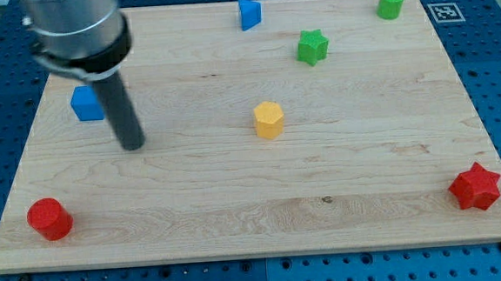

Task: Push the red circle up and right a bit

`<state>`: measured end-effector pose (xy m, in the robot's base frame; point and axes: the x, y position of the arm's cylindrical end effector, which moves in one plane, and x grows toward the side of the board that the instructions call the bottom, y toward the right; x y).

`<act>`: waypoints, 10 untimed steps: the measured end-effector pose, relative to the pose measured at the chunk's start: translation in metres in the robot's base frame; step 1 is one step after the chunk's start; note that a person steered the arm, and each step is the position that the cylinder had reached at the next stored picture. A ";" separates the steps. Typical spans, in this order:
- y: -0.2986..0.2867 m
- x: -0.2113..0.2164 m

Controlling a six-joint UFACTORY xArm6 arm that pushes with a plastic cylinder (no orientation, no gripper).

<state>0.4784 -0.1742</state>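
Where the wooden board (pixel 256 236) meets the view's bottom edge, two red blocks occupy its near corners. The red circle (pixel 50 219) stands at the bottom left, close to the board's left and front edges. The red star (pixel 476 187) sits at the bottom right, close to the right edge. The two are well apart, with bare wood between them.

Further up, the yellow hexagonal block (pixel 268 119) stands alone near the board's middle.

To its left, my tip (pixel 133 146) rests on the wood, above and to the right of the red circle and well apart from it. No contact with any block is observed. The rod ends plainly, with no jaws or fingers, so no spread, pressed or pinching state applies. The rod rises toward the view's top left into a blurred grey housing.

The blue cube (pixel 85 103) sits just beside the rod on its left, partly hidden by it; whether they touch cannot be determined.

Toward the far side, the green star (pixel 312 47) lies right of centre. Along the top edge stand the blue block (pixel 249 14), wedge-like in shape, and the green block (pixel 390 3) near the top right corner, its shape uncertain.
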 end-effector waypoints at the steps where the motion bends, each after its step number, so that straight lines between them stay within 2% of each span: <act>1: -0.088 0.006; 2: -0.129 0.015; 3: -0.130 0.050; 4: -0.129 0.125; 5: -0.129 0.139; 6: -0.123 0.139; 8: -0.045 0.136; 10: -0.063 0.131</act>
<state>0.6093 -0.2373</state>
